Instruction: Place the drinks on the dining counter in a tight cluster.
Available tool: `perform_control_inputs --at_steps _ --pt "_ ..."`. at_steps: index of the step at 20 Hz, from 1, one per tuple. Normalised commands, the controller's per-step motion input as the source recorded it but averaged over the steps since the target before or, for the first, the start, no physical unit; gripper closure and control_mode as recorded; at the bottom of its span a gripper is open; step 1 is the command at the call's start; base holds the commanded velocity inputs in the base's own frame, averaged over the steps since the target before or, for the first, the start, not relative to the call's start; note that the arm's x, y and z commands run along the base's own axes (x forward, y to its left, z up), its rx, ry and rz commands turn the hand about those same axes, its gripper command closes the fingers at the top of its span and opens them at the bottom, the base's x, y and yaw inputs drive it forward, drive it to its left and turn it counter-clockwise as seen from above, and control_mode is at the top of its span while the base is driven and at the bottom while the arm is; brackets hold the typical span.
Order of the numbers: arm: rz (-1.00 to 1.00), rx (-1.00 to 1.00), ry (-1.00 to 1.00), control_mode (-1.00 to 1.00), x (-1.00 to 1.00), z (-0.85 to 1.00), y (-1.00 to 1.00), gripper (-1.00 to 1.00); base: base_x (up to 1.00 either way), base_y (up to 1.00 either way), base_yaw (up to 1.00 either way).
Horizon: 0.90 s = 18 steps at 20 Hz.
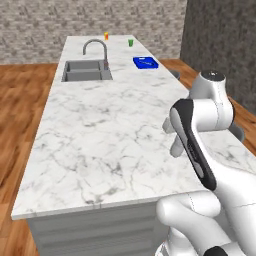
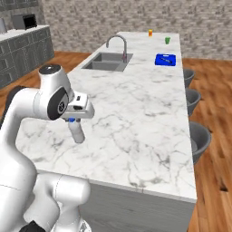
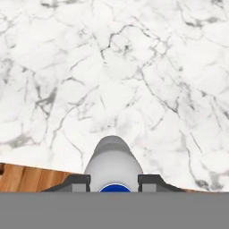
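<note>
Right now your gripper [image 3: 114,182] is clamped on the clear water bottle [image 2: 78,130] just under its blue cap [image 3: 114,188], so the bottle hangs straight below the hand with its long axis upright. In the right base view it sits left of centre, over the near part of the white marble worktop [image 2: 145,113]; whether its base touches the marble you cannot tell. At the bottom left of the hand view the worktop's near edge shows, with wood floor [image 3: 31,179] beyond it, so treat that side as your limit. Open marble runs toward the sink [image 1: 86,70] and faucet [image 1: 96,47] at the upper left of the left base view, well apart.
</note>
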Motion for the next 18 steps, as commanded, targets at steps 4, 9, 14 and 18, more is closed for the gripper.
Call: perform_control_inputs --at_steps 4,9,14,18 --pt "-0.06 -0.01 0.01 -1.00 0.27 -0.76 -0.18 1.00 0.00 0.00 0.00" --pt "-0.05 -0.02 0.15 -1.00 0.41 -0.79 -0.45 1.00 0.00 0.00 0.00" --pt "-0.01 -0.04 0.13 -1.00 0.65 -0.33 -0.23 1.00 0.00 0.00 0.00" --pt "0.00 -0.02 0.06 -1.00 0.58 -0.17 0.00 1.00 0.00 0.00 0.00"
